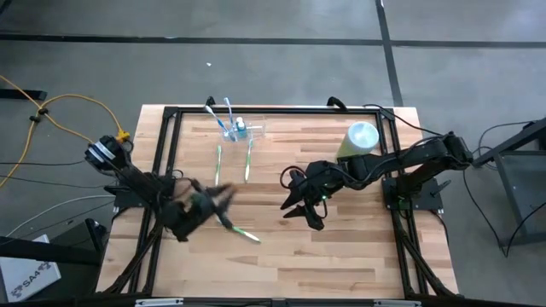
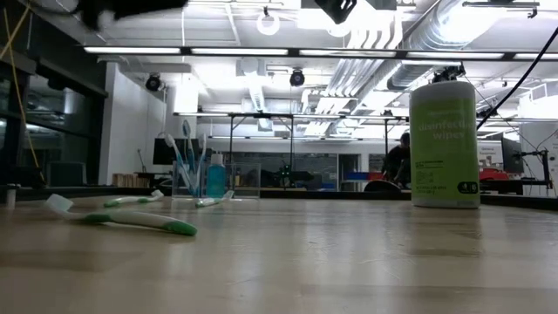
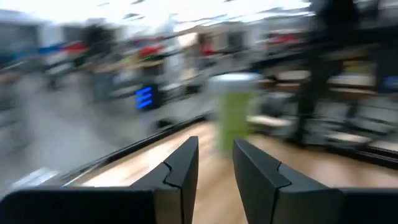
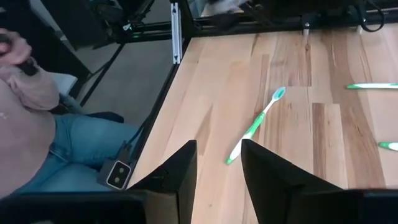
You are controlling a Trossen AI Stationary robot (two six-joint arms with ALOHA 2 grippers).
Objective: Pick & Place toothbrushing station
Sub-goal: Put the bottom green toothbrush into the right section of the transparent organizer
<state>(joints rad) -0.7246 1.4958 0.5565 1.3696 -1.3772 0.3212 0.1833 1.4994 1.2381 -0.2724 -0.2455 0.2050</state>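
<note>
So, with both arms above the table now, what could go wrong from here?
1. The left tool hangs right by the nearest green toothbrush; moving down carelessly could knock it away.
2. The clear toothbrushing station holds upright brushes and may tip if nudged.
3. The wipes canister stands beside the right arm and could be bumped.

place: lab/workshop | cues: exposed ceiling ducts (image 2: 436,35), fluorescent lights, workbenches

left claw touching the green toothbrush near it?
Apart. The low view shows the green toothbrush lying on the table with nothing on it, arms above; the left wrist view shows the left claw with nothing between its fingers.
</note>
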